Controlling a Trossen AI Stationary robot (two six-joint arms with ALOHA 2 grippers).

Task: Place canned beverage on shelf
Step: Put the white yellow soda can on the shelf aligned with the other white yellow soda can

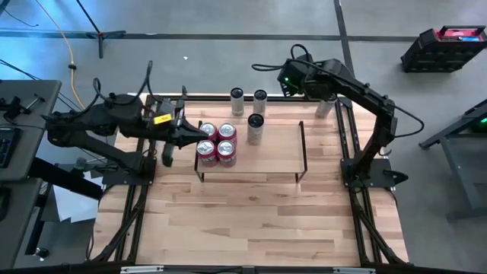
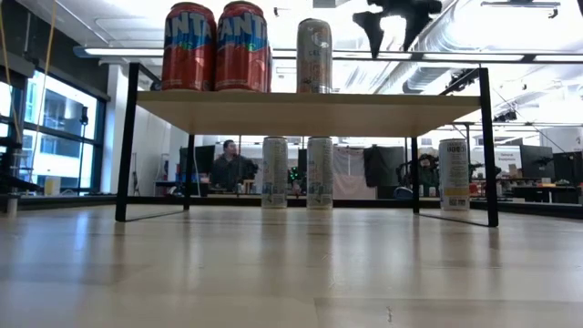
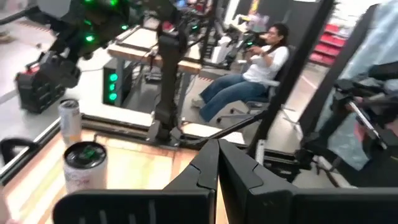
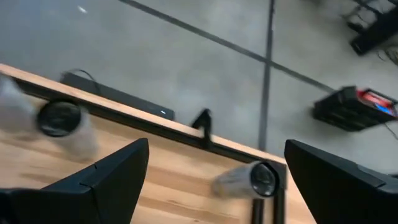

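Nearest, bare light-wood tabletop (image 1: 259,221) with black side rails. Next, the shelf (image 1: 262,152), a low light-wood board on a thin black wire frame, standing at mid-table. On its left end, four red cans (image 1: 217,142) upright in a tight square block; the low view shows them as tall red cans (image 2: 217,47) on the board. Beside them, toward the shelf's far edge, one slim silver can (image 1: 256,129), upright, apart from the red block. Left gripper (image 1: 199,135), fingers closed together and holding nothing, poised high above the shelf's left end and the red cans; in the left wrist view its dark fingers (image 3: 214,174) meet at the tips. Beyond the shelf, at the table's far edge, two more slim silver cans (image 1: 248,99) upright side by side, and a third can (image 1: 326,105) near the far right corner. Right gripper (image 4: 214,168), fingers spread wide with nothing between them, above that far right corner. Farthest, a seated person (image 3: 249,74) in the room behind the table.
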